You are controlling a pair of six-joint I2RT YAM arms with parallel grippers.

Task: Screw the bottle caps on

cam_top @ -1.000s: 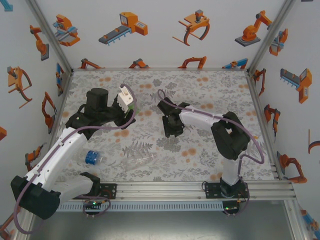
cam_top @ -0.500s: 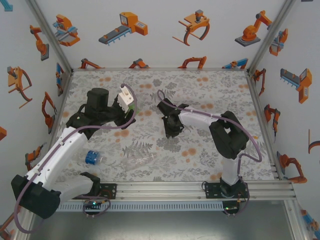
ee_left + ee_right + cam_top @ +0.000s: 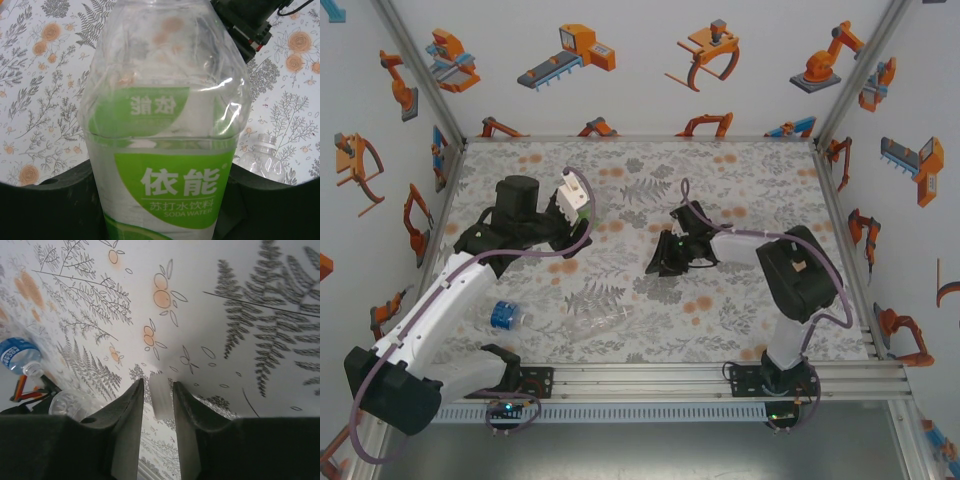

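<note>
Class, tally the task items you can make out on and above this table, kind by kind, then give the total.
Bottles: 3 (green-label bottle in the left gripper; blue-label bottle and plain clear bottle lying on the table)
Caps: 1 (white cap, blurred, between the right gripper fingers)
Total: 4

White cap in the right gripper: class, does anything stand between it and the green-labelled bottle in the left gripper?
Nothing visible does: bare table lies between the white cap and the green-labelled bottle. The other bottles lie nearer the arm bases.
</note>
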